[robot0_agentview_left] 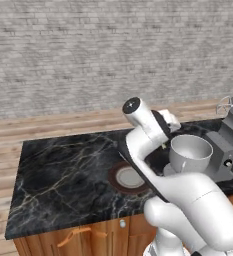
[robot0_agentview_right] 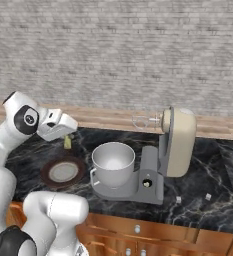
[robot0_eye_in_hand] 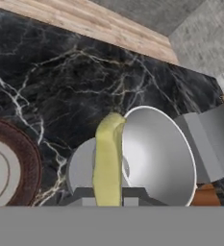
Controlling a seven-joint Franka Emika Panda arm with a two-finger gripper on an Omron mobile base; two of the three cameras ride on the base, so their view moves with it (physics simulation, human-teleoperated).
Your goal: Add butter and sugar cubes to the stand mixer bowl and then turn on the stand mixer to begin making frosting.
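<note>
My gripper [robot0_agentview_right: 65,137] is shut on the butter [robot0_eye_in_hand: 107,163], a thin pale yellow-green stick that hangs from the fingers above the counter. The butter [robot0_agentview_right: 67,143] is held just left of the stand mixer bowl [robot0_agentview_right: 113,160], above the far edge of the plate. In the hand view the stick's tip lies over the bowl's [robot0_eye_in_hand: 156,153] left rim. The grey-white bowl [robot0_agentview_left: 190,152] sits on the base of the stand mixer [robot0_agentview_right: 178,142], whose cream head is tilted up with the whisk raised. Two small white sugar cubes [robot0_agentview_right: 178,199] lie on the counter right of the mixer.
A round brown-rimmed plate [robot0_agentview_right: 63,171] lies on the black marble counter [robot0_agentview_left: 63,170] left of the bowl, below the hand. A brick wall stands behind the counter. Wooden cabinet fronts run below the counter's front edge.
</note>
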